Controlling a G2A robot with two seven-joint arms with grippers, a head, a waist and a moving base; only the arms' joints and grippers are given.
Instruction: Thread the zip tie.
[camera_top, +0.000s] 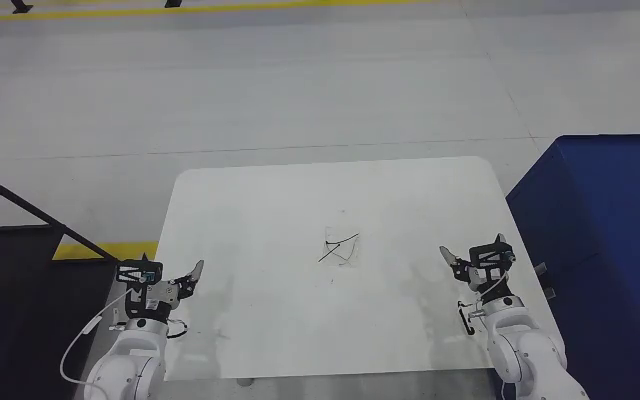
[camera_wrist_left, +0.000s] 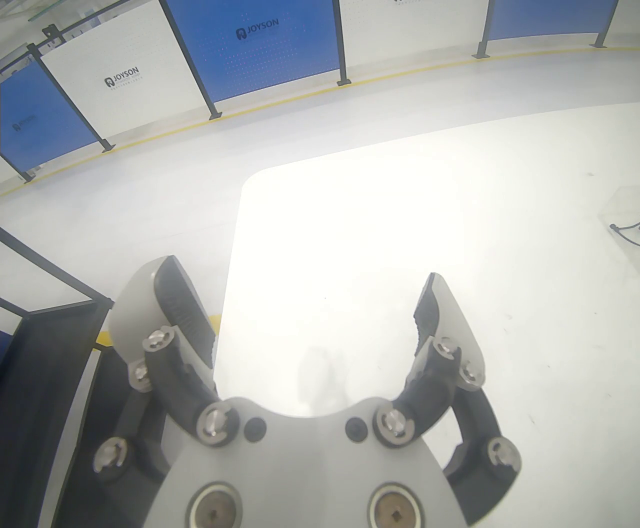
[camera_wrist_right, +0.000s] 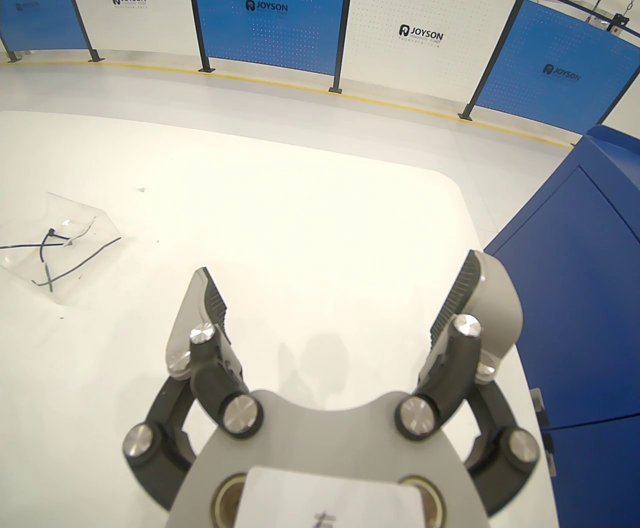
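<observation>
We see both arms parked at the near side of the white table (camera_top: 260, 310), one at each side, nothing held. The L gripper (camera_wrist_left: 300, 270) sits over the table's left edge near the front corner, also seen in the top view (camera_top: 190, 279). Its fingers (camera_wrist_left: 180, 305) are spread wide w/ bare tabletop between them. The R gripper (camera_wrist_right: 337, 262) is over the right edge (camera_top: 455, 263), just beside a blue cabinet (camera_wrist_right: 575, 300). Its fingers (camera_wrist_right: 212, 300) are likewise spread wide and pinch nothing.

The zip ties (camera_wrist_right: 80, 260) are thin black strips lying approx. mid-table (camera_top: 338, 246), between the two arms and well apart from both. They rest on a small clear plastic sheet (camera_wrist_right: 95, 220), and one end pokes out past the sheet's edge. We count at least two; one looks bent or crossed over itself near its head, but we can't tell if it's threaded. From the L wrist, one tie head (camera_wrist_left: 614, 228) shows at the frame's edge.
</observation>
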